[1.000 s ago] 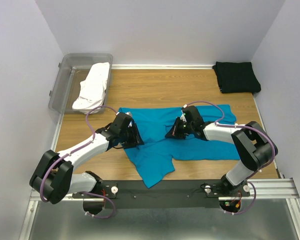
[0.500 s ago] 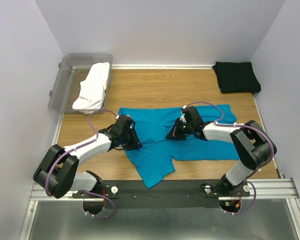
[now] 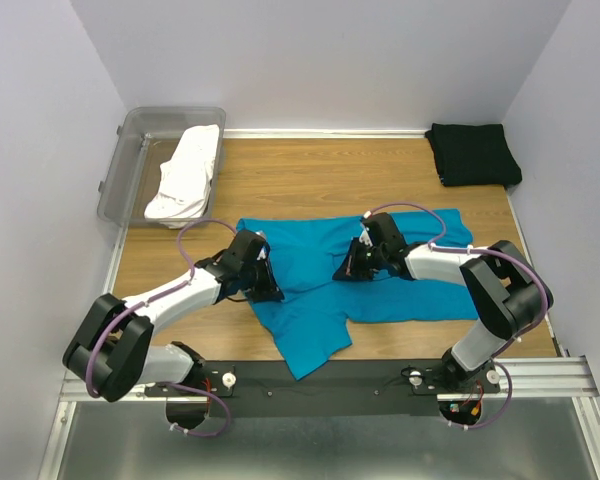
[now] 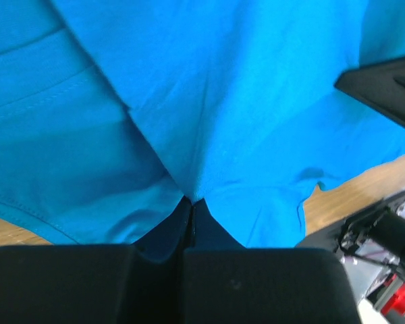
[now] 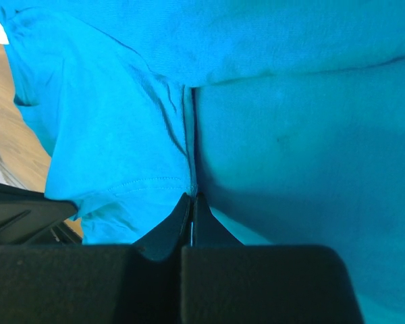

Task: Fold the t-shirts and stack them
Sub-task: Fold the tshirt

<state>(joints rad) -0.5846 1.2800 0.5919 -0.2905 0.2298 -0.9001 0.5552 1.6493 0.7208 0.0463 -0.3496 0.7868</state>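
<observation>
The teal-blue t-shirt lies spread and rumpled on the near half of the wooden table. My left gripper sits just in from the shirt's left edge, shut on a pinch of teal cloth that rises into its closed tips. My right gripper rests on the shirt's middle, shut on a fold of the teal fabric at its tips. The black t-shirt lies folded at the far right corner. The white t-shirt is heaped in the tub.
A clear grey plastic tub stands at the far left corner with the white shirt heaped inside it. Walls close in the table on three sides. The arms' base rail runs along the near edge.
My left gripper has closed on a fold just in from the teal shirt's left edge and shifted slightly along it. The right gripper has stayed shut in the same spot.
</observation>
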